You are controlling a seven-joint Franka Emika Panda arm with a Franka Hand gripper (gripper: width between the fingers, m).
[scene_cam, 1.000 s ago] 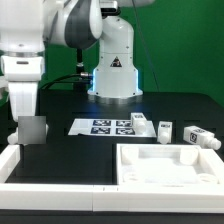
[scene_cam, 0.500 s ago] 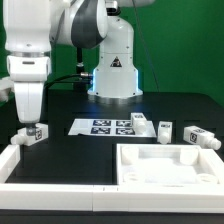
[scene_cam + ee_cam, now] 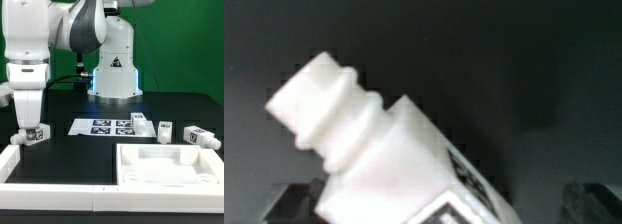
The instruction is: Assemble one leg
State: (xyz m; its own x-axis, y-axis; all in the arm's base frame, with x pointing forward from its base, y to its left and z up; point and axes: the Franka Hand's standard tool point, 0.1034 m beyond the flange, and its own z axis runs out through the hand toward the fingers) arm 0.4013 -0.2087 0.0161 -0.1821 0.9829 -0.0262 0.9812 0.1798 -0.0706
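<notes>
Arm at nine o'clock straddles one leg; the grip contact is poorly resolved.

In the exterior view the robot arm [image 3: 62, 28] is cut off at the upper edge, and its body hides part of the black table [image 3: 175, 105] behind it. The large white panel [image 3: 126, 166] at five o'clock runs out of frame at the right edge. The marker board [image 3: 104, 126] lies at centre. Three loose legs [image 3: 165, 130] sit in a row toward three o'clock, their details too small to read. The gripper [image 3: 30, 128] is open around a tilted white leg [image 3: 34, 134] at nine o'clock, just beside the white border [image 3: 10, 158]. In the wrist view this leg [image 3: 381, 130] takes up the lower left of the frame with its stepped end outward. The fingers [image 3: 295, 205] are dark blurs, so the pad contact cannot be confirmed there.
</notes>
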